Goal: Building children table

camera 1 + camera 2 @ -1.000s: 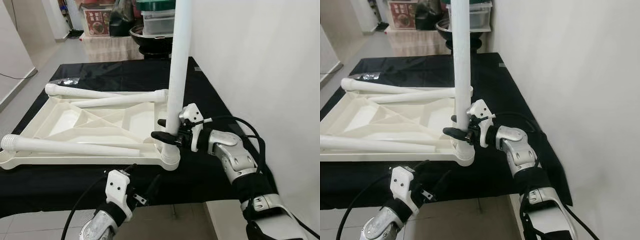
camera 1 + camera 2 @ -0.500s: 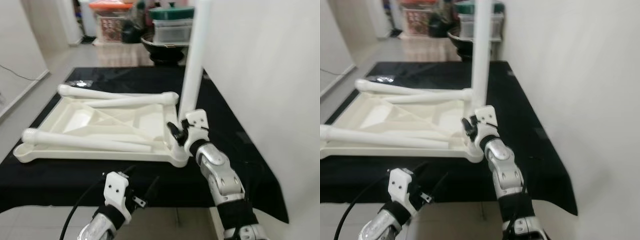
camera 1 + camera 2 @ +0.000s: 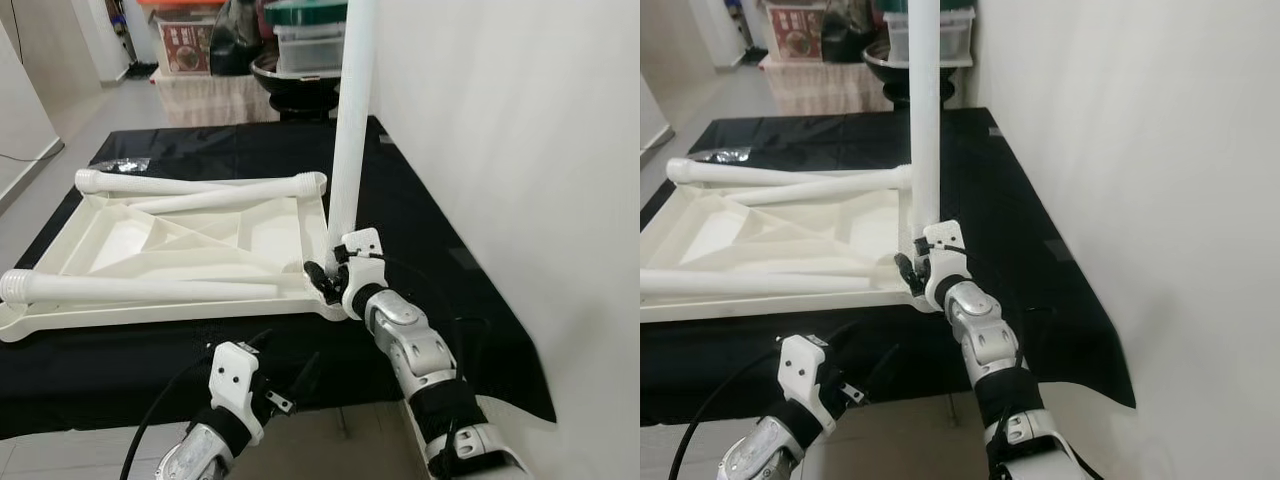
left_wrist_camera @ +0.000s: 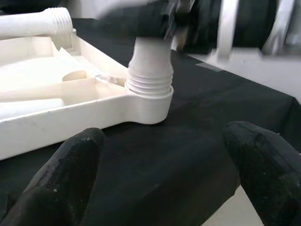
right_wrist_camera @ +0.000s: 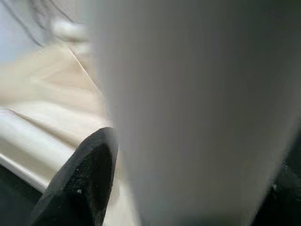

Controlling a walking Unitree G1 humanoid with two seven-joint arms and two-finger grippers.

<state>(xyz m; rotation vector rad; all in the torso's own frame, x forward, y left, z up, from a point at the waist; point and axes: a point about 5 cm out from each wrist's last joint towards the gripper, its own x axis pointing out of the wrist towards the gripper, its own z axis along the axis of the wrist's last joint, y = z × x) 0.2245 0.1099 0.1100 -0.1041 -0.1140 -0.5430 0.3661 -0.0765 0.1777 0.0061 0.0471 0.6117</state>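
Black-clothed table [image 3: 420, 215]: right hand [image 3: 330, 272] grips upright leg [image 3: 351, 130]

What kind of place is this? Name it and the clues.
Probably a home, in a room or hallway. A black cloth covers the work surface beside a plain white wall, and stacked storage boxes and a dark bowl sit behind on a low stand.

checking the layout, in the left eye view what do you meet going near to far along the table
left tool → black cloth edge → upturned white plastic tabletop → clear plastic bag → dark bowl
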